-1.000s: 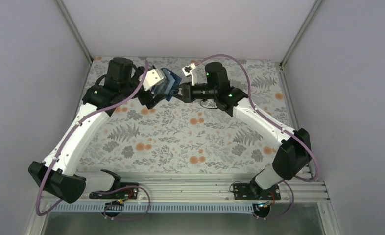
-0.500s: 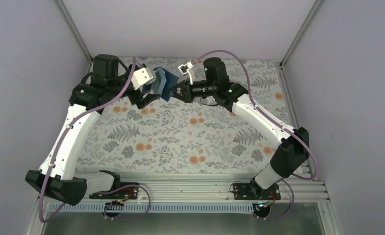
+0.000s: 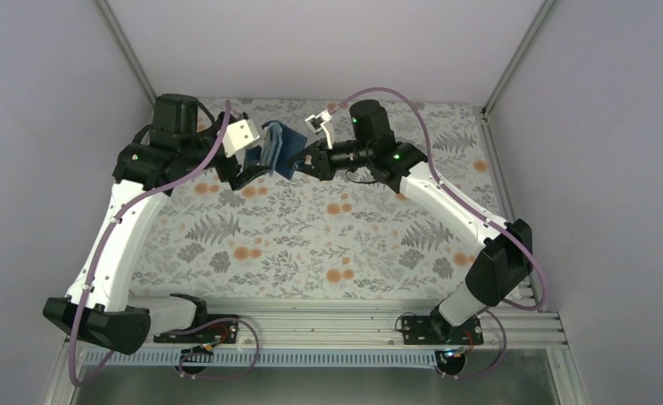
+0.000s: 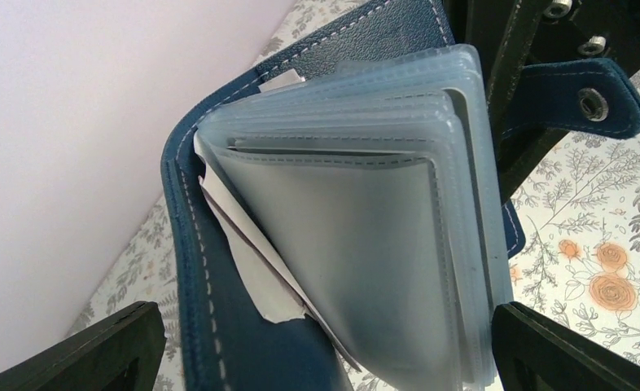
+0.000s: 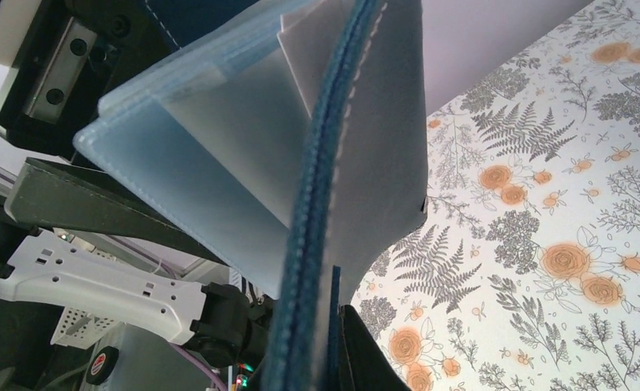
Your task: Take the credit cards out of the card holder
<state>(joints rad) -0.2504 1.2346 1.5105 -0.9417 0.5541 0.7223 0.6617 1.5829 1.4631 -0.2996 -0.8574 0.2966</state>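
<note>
The navy card holder [image 3: 279,150] hangs open in the air at the far middle of the table, between both grippers. My right gripper [image 3: 308,160] is shut on its navy cover [image 5: 398,122], whose edge runs down between the fingers [image 5: 374,358]. My left gripper [image 3: 257,167] is wide open, its fingers [image 4: 97,354] on either side of the holder [image 4: 243,334], with a thin gap at the left finger. The pale translucent pockets [image 4: 366,244] fan out. A white paper slip [image 4: 256,281] sticks out. The snap tab [image 4: 591,102] points right. No credit cards show.
The floral tablecloth [image 3: 328,245] covers the table below the holder. Grey walls close in at the back and on both sides. A metal rail [image 3: 353,321] with the arm bases runs along the near edge.
The left gripper and the holder have shifted a little to the left. The left arm's elbow has swung left.
</note>
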